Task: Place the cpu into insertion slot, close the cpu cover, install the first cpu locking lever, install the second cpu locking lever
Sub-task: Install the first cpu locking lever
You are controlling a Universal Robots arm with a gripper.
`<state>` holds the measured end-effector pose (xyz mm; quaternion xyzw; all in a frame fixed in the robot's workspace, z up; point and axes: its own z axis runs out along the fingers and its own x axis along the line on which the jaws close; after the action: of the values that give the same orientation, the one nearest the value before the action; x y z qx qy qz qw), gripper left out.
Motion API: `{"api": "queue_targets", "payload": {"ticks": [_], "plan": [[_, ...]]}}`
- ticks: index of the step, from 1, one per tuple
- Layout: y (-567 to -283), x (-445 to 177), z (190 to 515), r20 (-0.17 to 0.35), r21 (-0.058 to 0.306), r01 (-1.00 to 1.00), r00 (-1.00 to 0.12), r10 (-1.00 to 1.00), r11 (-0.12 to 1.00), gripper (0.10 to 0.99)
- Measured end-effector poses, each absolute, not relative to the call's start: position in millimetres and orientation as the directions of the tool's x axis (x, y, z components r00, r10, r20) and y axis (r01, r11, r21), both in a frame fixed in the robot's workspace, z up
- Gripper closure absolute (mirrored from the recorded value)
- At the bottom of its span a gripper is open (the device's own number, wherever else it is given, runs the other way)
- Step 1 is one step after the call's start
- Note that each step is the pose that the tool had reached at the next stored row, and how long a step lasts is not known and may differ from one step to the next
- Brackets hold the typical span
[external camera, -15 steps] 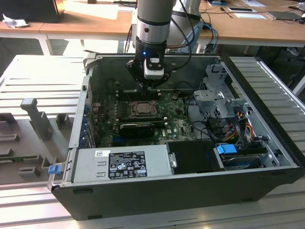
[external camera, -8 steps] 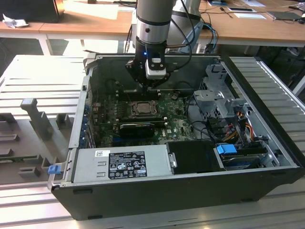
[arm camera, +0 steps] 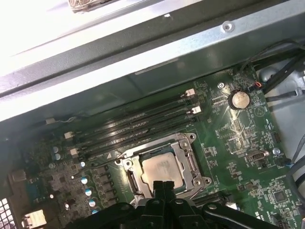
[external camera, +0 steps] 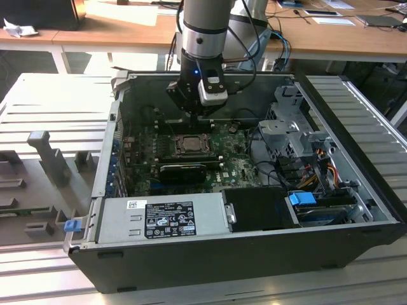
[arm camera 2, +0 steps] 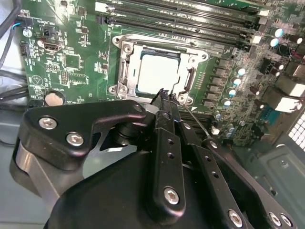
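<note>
The cpu [arm camera 2: 158, 72] lies flat in the insertion slot [arm camera 2: 125, 71] on the green board, its pale face showing through the window of the cpu cover [arm camera 2: 193, 78], which is folded down over it. My gripper [arm camera 2: 165, 97] hangs just above the socket's edge with its fingers pressed together. A thin locking lever [arm camera 2: 196, 122] runs off from beside the fingertips. In the first wrist view the gripper [arm camera: 162, 184] tips sit at the rim of the cpu [arm camera: 161, 170] and cpu cover [arm camera: 191, 162]. The exterior view shows the gripper [external camera: 194, 119] over the cpu [external camera: 189, 145].
Long black memory slots [arm camera: 138, 125] run beside the socket. The open computer case wall [external camera: 117, 133] surrounds the board. A power supply [external camera: 165, 217] and drive cage [external camera: 286, 127] with cables stand inside. A black finned card [external camera: 183, 172] lies near the socket.
</note>
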<state>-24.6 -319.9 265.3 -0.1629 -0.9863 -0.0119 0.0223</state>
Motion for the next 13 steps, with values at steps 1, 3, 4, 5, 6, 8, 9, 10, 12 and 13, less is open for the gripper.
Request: {"api": "queue_targets", "payload": {"ticks": [1, 3, 4, 5, 6, 8, 9, 10, 12, 13], "plan": [[-319.9, -24.6, 265.3, 0.048, 0.016, 0.309, -0.95, 0.308, 0.951, 0.98], [-319.9, -24.6, 265.4, 0.048, 0.016, 0.292, -0.956, 0.291, 0.956, 0.98], [-319.9, -24.6, 265.4, 0.048, 0.016, 0.282, -0.959, 0.281, 0.959, 0.98], [-319.9, -24.6, 265.4, 0.048, 0.016, 0.272, -0.962, 0.271, 0.962, 0.98], [-319.9, -24.6, 265.4, 0.048, 0.016, 0.253, -0.967, 0.252, 0.967, 0.98], [-321.0, -25.9, 265.0, 0.048, 0.023, 0.219, -0.975, 0.217, 0.976, 0.98], [-321.1, -26.1, 264.9, 0.049, 0.028, 0.218, -0.975, 0.216, 0.976, 0.98], [-321.2, -26.3, 264.9, 0.053, 0.044, 0.217, -0.975, 0.215, 0.975, 0.98], [-321.3, -26.4, 264.8, 0.054, 0.07, 0.211, -0.977, 0.208, 0.975, 0.98], [-321.3, -26.4, 264.8, 0.05, 0.077, 0.204, -0.978, 0.201, 0.976, 0.98]]}}
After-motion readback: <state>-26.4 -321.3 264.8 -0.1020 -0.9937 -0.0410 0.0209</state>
